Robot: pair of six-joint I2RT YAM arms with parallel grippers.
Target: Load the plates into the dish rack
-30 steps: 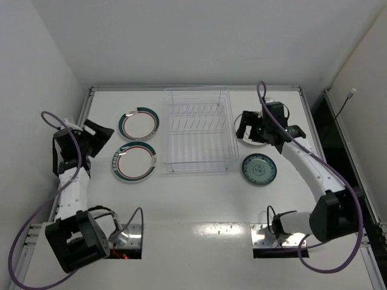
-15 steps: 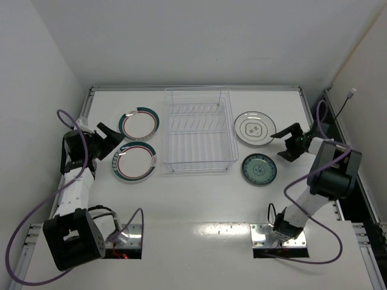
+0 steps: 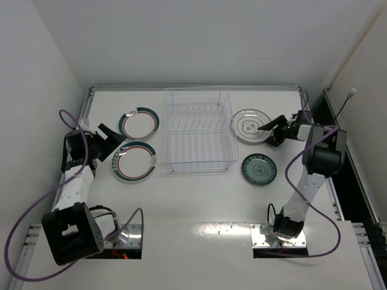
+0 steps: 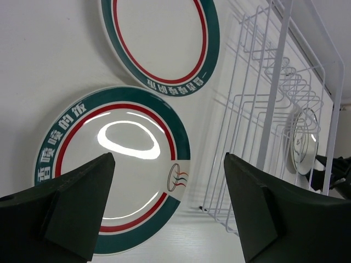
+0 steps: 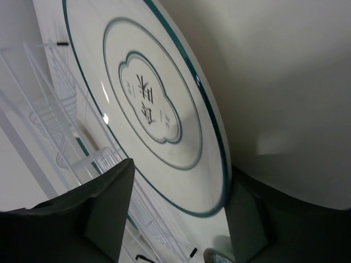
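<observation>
Clear wire dish rack [image 3: 196, 130] stands mid-table with no plates in it. Two teal-rimmed plates [image 3: 139, 122] [image 3: 134, 162] lie flat to its left. My left gripper [image 3: 112, 141] hovers open at the nearer plate's left edge; in the left wrist view that plate [image 4: 112, 170] lies under my left gripper [image 4: 168, 158]. Right of the rack lie a white plate [image 3: 250, 127] and a small teal-green plate [image 3: 259, 169]. My right gripper [image 3: 270, 128] is open at the white plate's right rim. In the right wrist view my right gripper [image 5: 181, 192] straddles that plate's [image 5: 159, 109] edge.
White walls close in the table on the left, back and right. The rack's wire side [image 4: 269, 109] stands just right of the left plates. The small teal plate's edge [image 5: 219, 256] shows below my right fingers. Purple cables loop off both arms.
My right arm has swung in from the table's right side to the white plate's rim, and its jaws have narrowed. The white plate has shifted slightly left. My left gripper has barely moved.
</observation>
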